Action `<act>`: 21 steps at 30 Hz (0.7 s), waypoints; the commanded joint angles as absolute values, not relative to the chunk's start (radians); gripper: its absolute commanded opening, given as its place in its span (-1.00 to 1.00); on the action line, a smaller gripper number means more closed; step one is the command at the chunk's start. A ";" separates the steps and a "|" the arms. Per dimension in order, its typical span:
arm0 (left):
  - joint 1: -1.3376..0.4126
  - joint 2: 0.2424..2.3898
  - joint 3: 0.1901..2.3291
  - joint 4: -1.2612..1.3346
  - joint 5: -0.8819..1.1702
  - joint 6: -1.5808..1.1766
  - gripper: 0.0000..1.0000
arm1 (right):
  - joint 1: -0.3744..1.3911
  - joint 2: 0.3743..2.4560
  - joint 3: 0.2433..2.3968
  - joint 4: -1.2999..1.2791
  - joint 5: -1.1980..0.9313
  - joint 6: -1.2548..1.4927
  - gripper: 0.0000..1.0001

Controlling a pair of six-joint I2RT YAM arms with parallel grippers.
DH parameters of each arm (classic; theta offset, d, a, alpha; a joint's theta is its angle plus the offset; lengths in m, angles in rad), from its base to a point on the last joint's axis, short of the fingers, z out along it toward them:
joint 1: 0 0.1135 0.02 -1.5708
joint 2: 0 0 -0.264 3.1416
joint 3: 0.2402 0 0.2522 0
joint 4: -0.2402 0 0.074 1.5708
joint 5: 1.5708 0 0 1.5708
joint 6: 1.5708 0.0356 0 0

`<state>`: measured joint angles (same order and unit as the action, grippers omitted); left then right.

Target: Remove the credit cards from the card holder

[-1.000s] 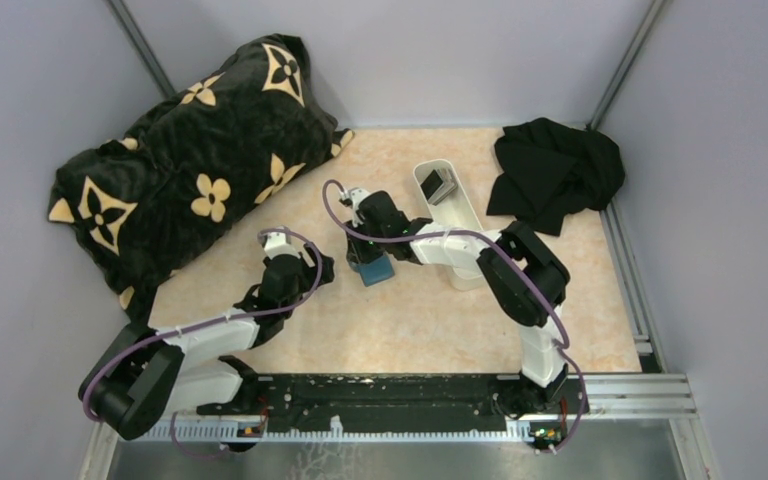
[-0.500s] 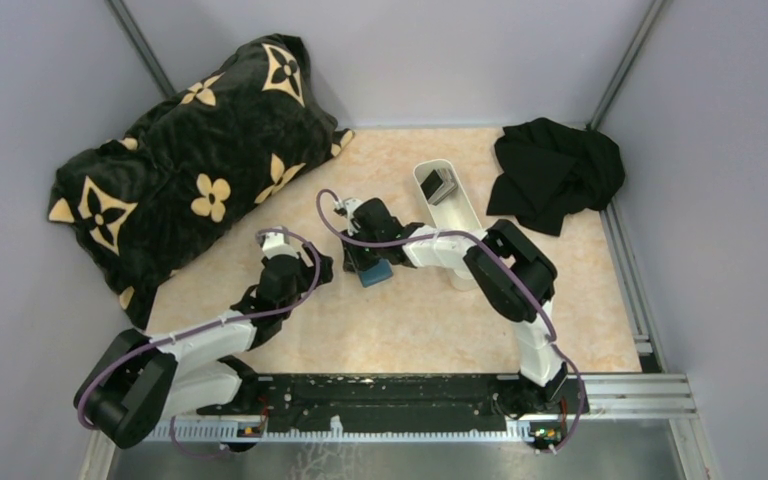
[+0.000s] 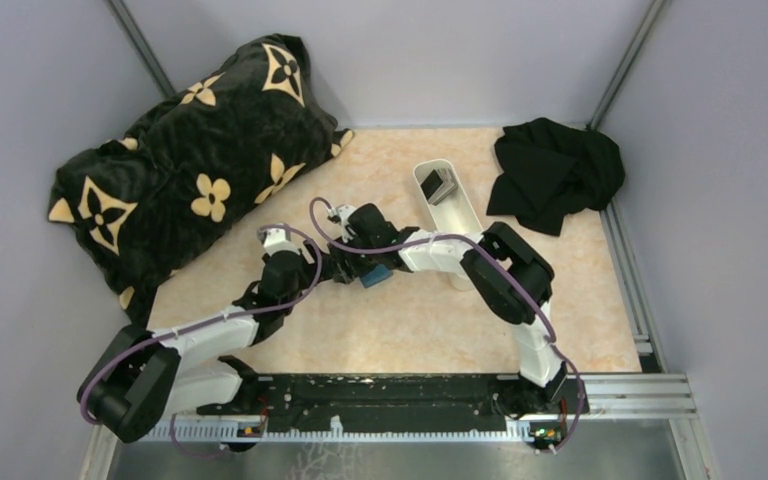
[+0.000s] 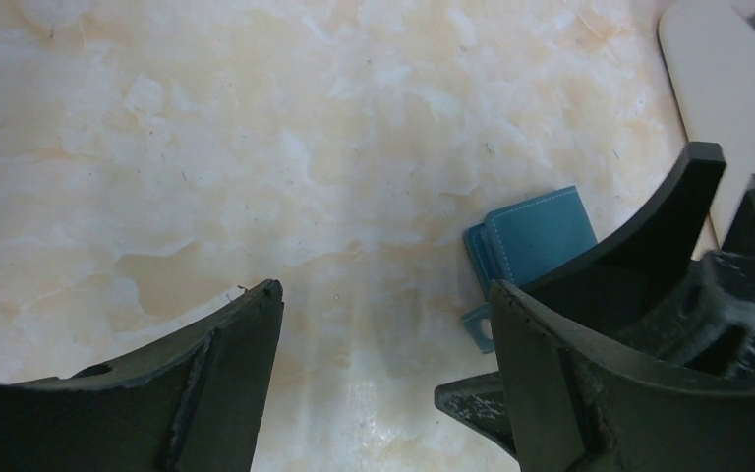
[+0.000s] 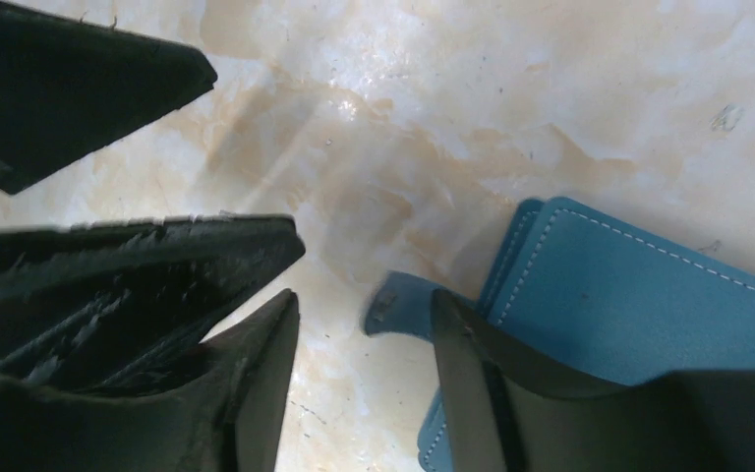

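Observation:
The teal-blue card holder point(image 3: 377, 276) lies shut and flat on the marbled table, its small strap tab point(image 5: 393, 305) sticking out. My right gripper point(image 5: 366, 300) is open just left of it. One finger rests over the holder's edge, and the tab lies in the gap beside that finger. My left gripper point(image 4: 383, 290) is open a little further left, with only bare table between its fingers; the holder point(image 4: 536, 236) shows past its right finger. Dark grey credit cards point(image 3: 440, 186) lie in the white tray point(image 3: 463, 212). Any cards inside the holder are hidden.
A black pillow with tan flowers point(image 3: 190, 170) fills the back left. A crumpled black cloth point(image 3: 555, 175) lies at the back right. The two grippers stand close together, nearly tip to tip. Grey walls close in the table on three sides.
My right gripper has slid left, from on top of the holder to its left edge, and has opened. The left arm has hardly moved.

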<state>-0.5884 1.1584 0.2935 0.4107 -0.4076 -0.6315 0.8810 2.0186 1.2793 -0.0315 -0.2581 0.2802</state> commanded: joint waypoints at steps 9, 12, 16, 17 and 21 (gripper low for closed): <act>-0.584 1.173 0.337 0.427 -0.383 -0.635 0.65 | 0.891 1.814 1.238 0.013 -0.222 0.257 0.12; -0.584 1.171 0.364 0.425 -0.381 -0.623 0.66 | 0.889 1.773 1.218 0.009 -0.173 0.254 0.10; -0.584 1.190 0.429 0.417 -0.345 -0.612 0.66 | 0.853 1.725 1.167 0.025 -0.123 0.276 -0.03; -0.585 1.200 0.447 0.419 -0.310 -0.614 0.65 | 0.836 1.713 1.149 0.032 -0.120 0.290 -0.08; -0.606 1.294 0.549 0.427 -0.254 -0.659 0.63 | 0.750 1.662 1.071 0.046 -0.093 0.337 -0.24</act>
